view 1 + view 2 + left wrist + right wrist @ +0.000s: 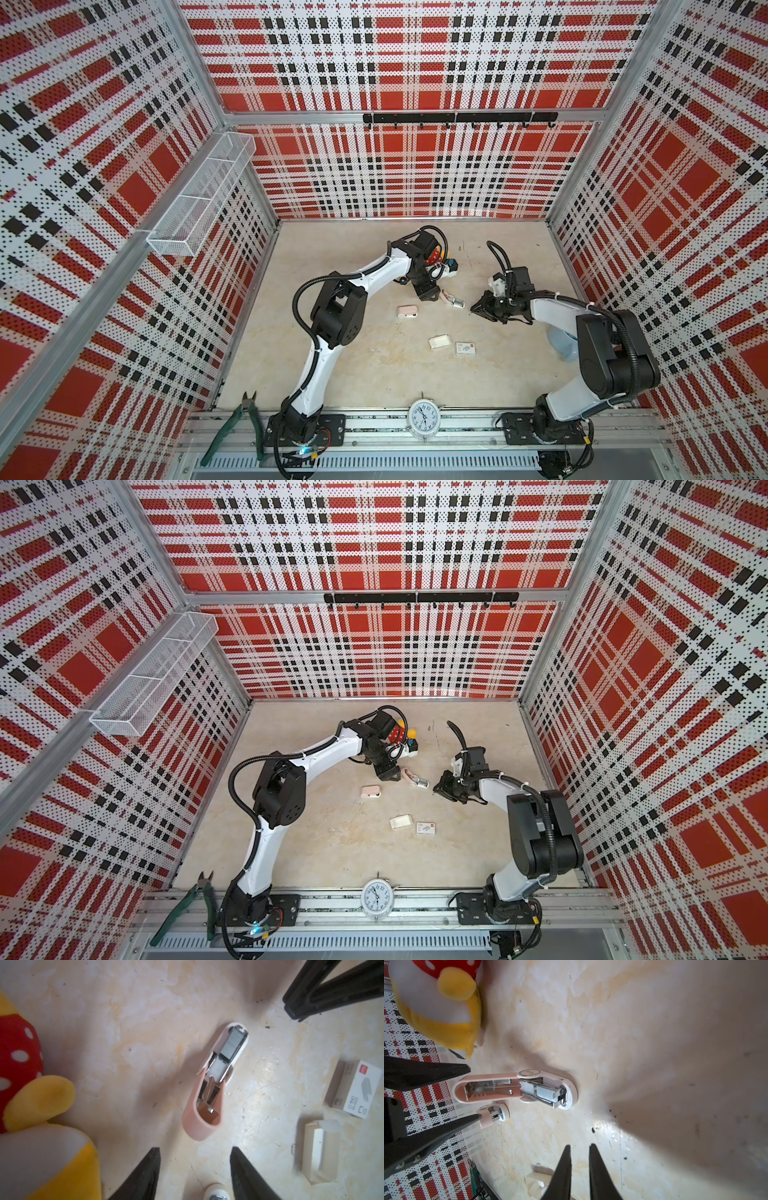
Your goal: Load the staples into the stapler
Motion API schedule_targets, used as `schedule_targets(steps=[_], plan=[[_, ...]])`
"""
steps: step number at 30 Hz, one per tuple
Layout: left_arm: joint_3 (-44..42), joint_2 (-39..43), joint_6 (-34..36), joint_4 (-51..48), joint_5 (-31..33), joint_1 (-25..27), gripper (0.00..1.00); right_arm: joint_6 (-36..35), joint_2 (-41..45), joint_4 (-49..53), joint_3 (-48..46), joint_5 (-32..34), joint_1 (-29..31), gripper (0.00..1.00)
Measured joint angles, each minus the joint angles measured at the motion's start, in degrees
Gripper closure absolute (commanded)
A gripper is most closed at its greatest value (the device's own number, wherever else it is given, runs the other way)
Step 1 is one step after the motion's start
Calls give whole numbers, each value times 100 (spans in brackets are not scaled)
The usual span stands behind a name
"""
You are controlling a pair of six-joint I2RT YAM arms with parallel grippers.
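**Item 1: your left gripper [195, 1151].** Its jaws stood well apart and clamped nothing.

**Item 2: the stapler [212, 1084].** It lay opened flat on the table [124, 1022], just ahead of the left fingertips and clear of them, with its pink cover end nearest them. Its long axis ran from the left gripper toward your right gripper [580, 1146]. In both top views that was a slant from upper left down to lower right.

**Item 3: the staples [233, 1043].** One grey strip sat in the stapler's open metal channel, lengthwise along it. It filled the front part, at the white-based end that pointed toward the right gripper. A white pusher block [527, 1087] sat just behind it.

**Item 4: the right gripper.** Its fingers were drawn nearly together, with a slim gap and nothing in it. It was near the stapler's head and not touching it.

**Item 5: outlying things.**
- A second, closed pink stapler [407, 312] lay apart, on the left arm's side.
- A small white box [357, 1088] lay with an open white tray [320, 1151] beside it.
- A plush toy [440, 1001] lay toward the back wall.
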State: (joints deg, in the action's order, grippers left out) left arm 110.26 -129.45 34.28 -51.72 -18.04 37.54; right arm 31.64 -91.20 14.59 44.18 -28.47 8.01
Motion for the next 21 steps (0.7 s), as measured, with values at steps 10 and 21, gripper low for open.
schedule_targets(steps=[10,21], plan=[[181,-162,203,39,-103,50,45,105,-459,-343,0,2,0,85],[271,-212,234,50,-181,74,46,125,-726,-643,125,-101,0,86]])
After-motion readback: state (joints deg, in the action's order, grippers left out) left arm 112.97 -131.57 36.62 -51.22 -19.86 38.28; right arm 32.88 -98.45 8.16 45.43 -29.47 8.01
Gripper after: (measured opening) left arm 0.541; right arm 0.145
